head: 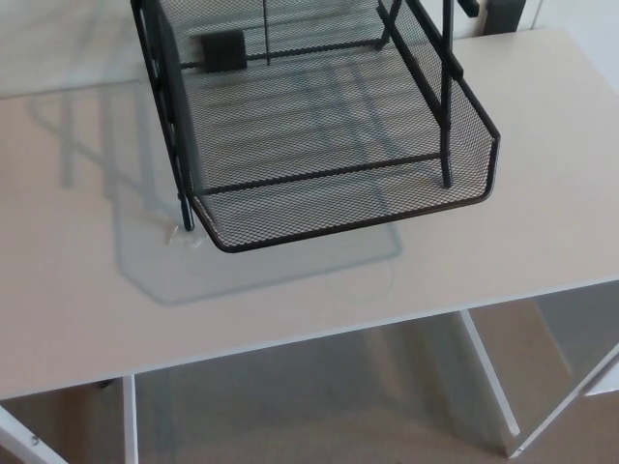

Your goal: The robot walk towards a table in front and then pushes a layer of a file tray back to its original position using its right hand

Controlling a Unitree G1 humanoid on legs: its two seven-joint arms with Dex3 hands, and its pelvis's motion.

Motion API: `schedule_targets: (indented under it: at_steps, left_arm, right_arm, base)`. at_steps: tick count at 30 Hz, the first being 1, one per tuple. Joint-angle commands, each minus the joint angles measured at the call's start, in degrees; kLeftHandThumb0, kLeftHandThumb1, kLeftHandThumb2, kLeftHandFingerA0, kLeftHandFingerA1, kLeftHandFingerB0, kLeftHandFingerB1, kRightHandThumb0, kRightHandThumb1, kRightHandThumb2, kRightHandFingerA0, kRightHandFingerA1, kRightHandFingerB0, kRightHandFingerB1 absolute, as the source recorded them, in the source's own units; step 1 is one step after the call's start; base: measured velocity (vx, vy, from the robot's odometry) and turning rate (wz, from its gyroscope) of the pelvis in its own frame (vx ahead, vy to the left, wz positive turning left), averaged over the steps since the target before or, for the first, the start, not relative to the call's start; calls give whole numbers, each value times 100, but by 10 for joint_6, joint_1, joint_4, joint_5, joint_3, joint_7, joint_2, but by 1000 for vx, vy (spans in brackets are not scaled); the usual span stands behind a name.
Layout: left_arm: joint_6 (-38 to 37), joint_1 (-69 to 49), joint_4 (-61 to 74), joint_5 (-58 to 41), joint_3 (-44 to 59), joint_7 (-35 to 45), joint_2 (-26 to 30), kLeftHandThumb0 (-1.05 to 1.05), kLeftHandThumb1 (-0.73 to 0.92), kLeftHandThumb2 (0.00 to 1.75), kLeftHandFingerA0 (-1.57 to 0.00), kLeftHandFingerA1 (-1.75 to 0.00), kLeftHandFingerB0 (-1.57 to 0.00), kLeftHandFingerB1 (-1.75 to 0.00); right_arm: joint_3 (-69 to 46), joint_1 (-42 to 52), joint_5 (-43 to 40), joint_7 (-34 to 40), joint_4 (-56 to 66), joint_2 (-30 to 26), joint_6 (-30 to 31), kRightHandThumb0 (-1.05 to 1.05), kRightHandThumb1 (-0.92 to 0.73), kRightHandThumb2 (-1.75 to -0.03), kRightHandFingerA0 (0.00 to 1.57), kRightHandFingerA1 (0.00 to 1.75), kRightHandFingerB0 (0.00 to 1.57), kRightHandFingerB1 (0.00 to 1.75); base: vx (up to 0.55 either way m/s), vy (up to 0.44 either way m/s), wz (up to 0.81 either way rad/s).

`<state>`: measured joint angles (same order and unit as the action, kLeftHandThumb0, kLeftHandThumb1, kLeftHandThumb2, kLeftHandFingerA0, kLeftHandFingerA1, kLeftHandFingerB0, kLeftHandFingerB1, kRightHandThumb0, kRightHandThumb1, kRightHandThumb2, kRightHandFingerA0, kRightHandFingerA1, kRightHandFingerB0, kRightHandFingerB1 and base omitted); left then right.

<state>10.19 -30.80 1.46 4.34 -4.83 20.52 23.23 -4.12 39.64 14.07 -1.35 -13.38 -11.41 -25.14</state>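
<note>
A black wire-mesh file tray (319,126) stands on the white table (290,290) at the top middle of the head view. One mesh layer (348,208) sticks out toward me past the frame's upright posts (447,116), its curved front lip hanging above the tabletop. Its upper part is cut off by the picture's top edge. Neither of my hands shows.
The table's near edge (319,338) runs across the lower part of the picture, with white legs (488,387) and beige floor below it. The tray's shadow (193,271) falls on the tabletop to the left of the pulled-out layer.
</note>
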Motion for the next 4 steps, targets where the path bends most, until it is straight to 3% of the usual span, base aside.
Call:
schedule_targets:
  at_steps: [1, 4]
  left_arm:
    - [-43, 2, -24, 14, 15, -29, 2, -33, 62, 58, -42, -44, -33, -35]
    - [-53, 2, -29, 25, 15, -38, 6, -33, 62, 58, -45, -45, -34, -35]
  right_arm:
    - [-19, -17, -114, -58, -35, 2, -47, -65, -46, -80, 5, 48, 4, 23]
    - [-19, -13, -119, -62, -24, 3, -42, -64, -46, -79, 5, 47, 5, 23]
  base:
    - [0, 0, 0]
    - [0, 0, 0]
